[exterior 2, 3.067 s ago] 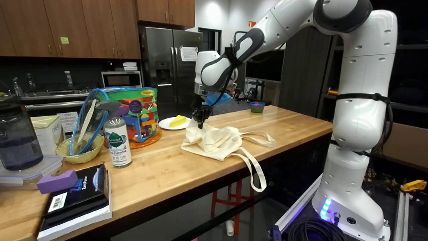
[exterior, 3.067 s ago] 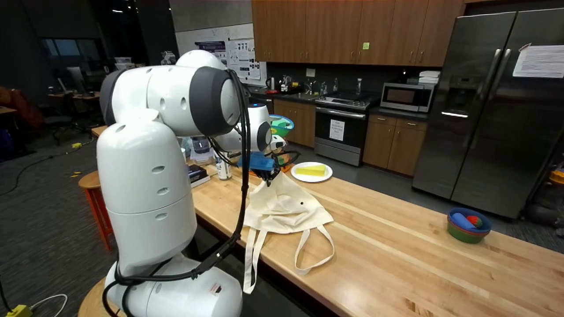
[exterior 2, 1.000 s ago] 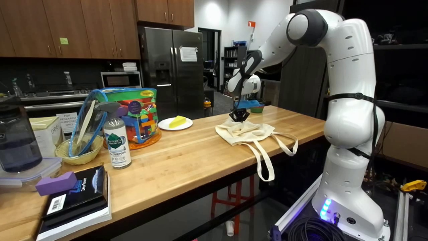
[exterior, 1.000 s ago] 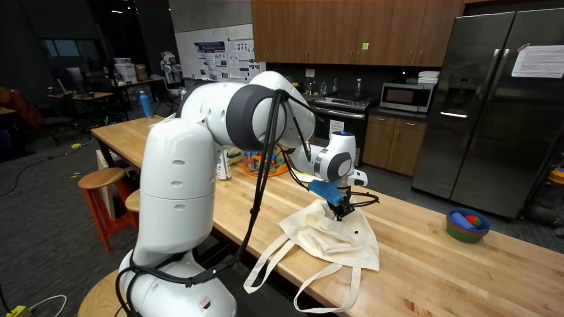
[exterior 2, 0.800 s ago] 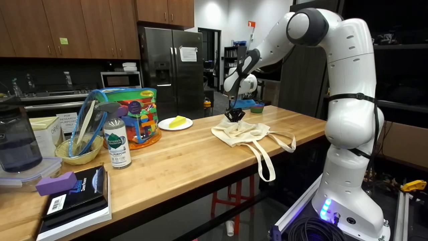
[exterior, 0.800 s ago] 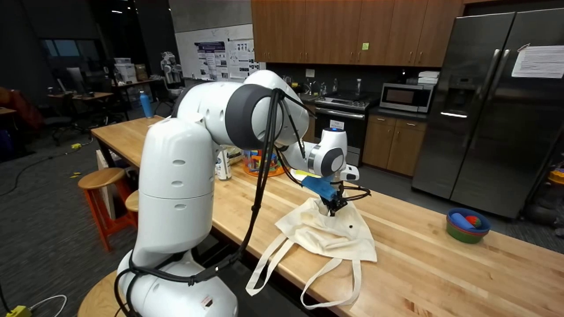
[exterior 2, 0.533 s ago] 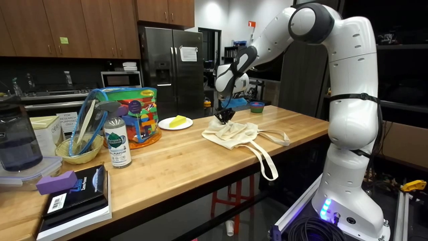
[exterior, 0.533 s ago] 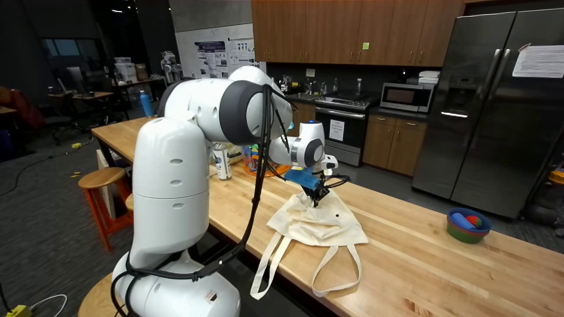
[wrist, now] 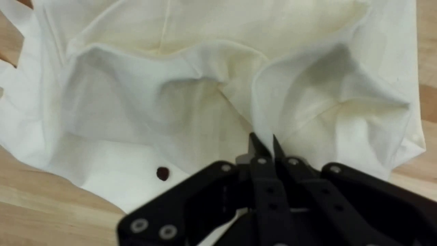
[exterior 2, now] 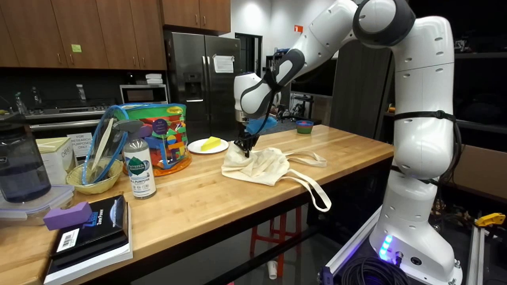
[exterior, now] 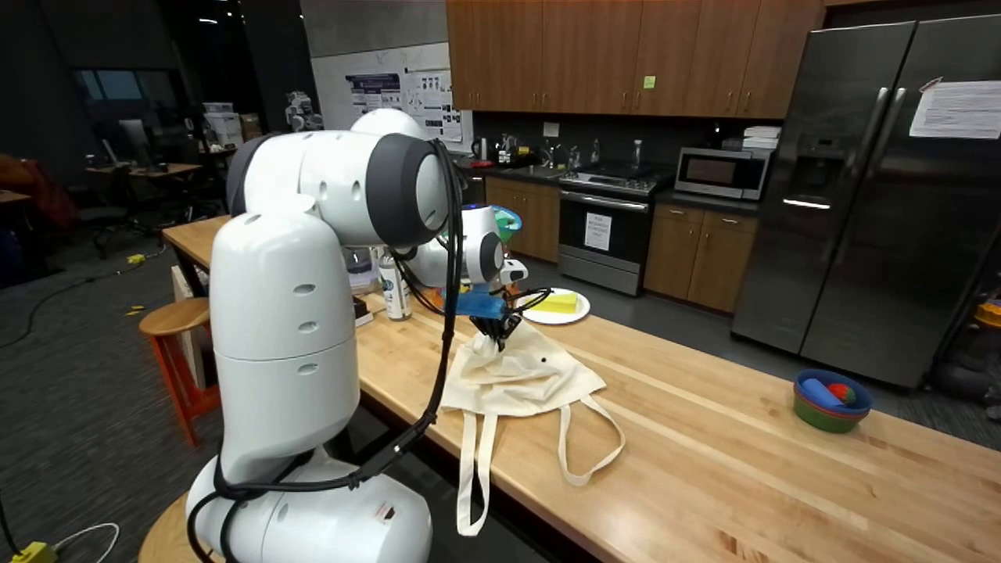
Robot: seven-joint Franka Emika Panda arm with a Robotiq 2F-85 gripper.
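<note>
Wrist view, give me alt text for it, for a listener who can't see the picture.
A black end effector, at the bottom of the picture, pinches a fold of a rumpled cream cloth bag. A small dark spot shows on the bag, lower left, with wooden tabletop visible on both sides.

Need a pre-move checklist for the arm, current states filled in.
1. Gripper closed on the tote bag: ok, a fold is pinched in it.
2. Bag smooth: not ok, bunched and creased.
3. Straps both fully on the table: not ok, one hangs over the edge.
4. Gap between bag and plate: cannot tell, they sit close together.
5. Yellow wedge on its plate: ok.
6. Spray bottle upright and apart from the bag: ok.
</note>
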